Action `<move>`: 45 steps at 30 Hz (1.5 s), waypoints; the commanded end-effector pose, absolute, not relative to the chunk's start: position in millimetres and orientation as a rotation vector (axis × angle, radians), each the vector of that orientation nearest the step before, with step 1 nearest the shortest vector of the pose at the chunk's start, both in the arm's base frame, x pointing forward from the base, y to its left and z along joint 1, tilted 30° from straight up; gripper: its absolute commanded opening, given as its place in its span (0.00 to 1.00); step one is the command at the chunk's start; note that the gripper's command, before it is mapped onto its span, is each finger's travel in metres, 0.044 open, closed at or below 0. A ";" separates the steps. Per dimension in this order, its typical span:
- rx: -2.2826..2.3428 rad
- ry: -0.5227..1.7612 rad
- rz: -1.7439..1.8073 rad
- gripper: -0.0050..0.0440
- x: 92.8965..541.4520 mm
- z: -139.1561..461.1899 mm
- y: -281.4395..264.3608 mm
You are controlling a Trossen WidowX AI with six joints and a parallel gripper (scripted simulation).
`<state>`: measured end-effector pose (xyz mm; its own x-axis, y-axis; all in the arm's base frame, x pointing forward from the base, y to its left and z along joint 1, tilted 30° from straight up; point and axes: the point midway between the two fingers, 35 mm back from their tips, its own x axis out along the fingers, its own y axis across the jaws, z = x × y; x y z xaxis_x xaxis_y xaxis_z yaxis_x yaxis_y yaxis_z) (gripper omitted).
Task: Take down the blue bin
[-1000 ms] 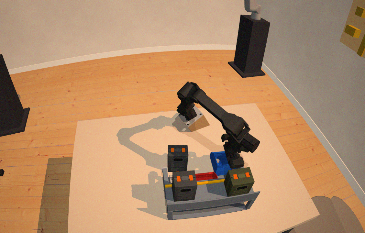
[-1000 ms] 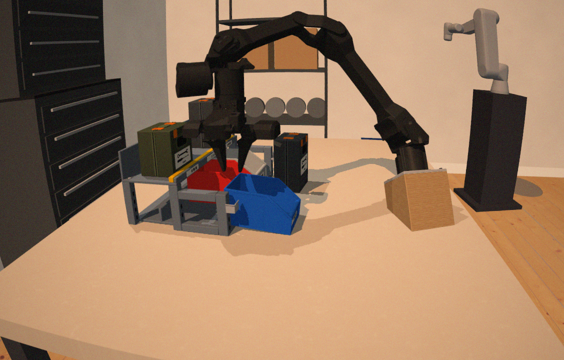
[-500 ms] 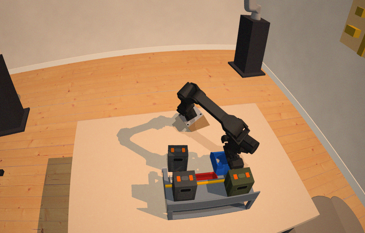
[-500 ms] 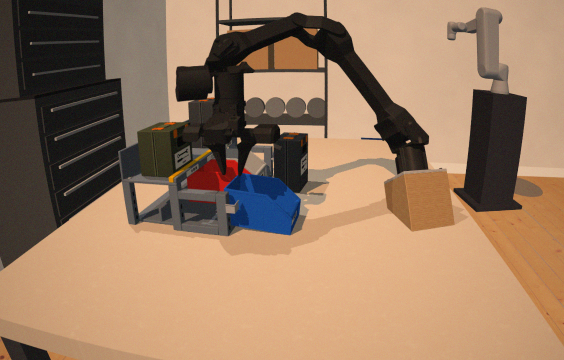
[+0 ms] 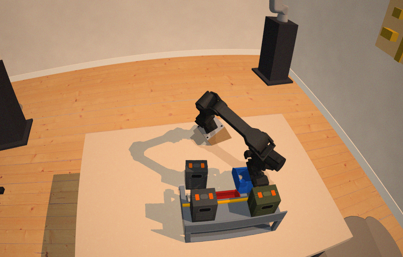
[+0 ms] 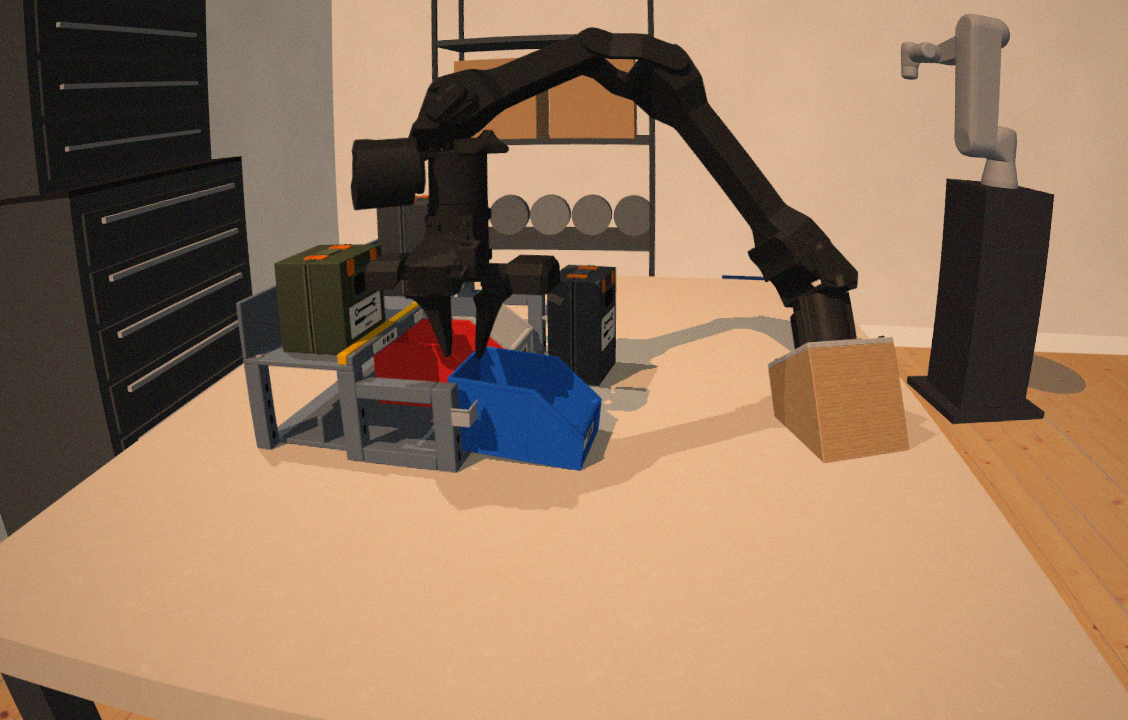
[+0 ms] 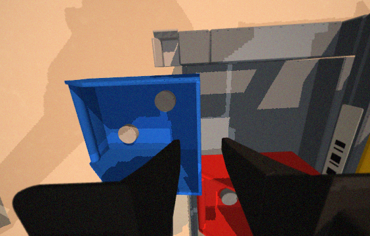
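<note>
The blue open bin (image 6: 528, 402) sits upright at the near end of the grey shelf (image 6: 326, 394), next to a red bin (image 6: 416, 351). It also shows in the overhead view (image 5: 242, 180). In the wrist view the blue bin (image 7: 137, 126) holds two grey round parts (image 7: 165, 100) (image 7: 128, 134). My gripper (image 7: 201, 144) points down over the bin's wall on the red bin's side. Its fingers are apart, one on each side of that wall, with a gap to it. In the side view the fingertips (image 6: 463, 344) are just at the rim.
A green case (image 5: 263, 199) and a black case (image 5: 203, 204) stand on the shelf top. Another black case (image 5: 195, 174) stands on the table behind the shelf. The red bin (image 7: 233, 189) holds a grey part. The arm's wooden base block (image 6: 838, 398) is to the right.
</note>
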<state>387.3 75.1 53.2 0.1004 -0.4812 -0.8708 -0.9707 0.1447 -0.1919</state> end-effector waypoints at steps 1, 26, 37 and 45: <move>-1.476 1.505 0.670 0.41 388.7 56.0 72.7; -1.476 1.505 0.670 0.41 389.8 49.1 68.4; -1.476 1.505 0.670 0.41 390.8 42.4 63.8; -1.470 1.502 0.671 0.41 391.0 42.6 64.3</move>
<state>388.2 63.6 36.1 0.0948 -0.4839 -0.8699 -0.9715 0.1455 -0.1869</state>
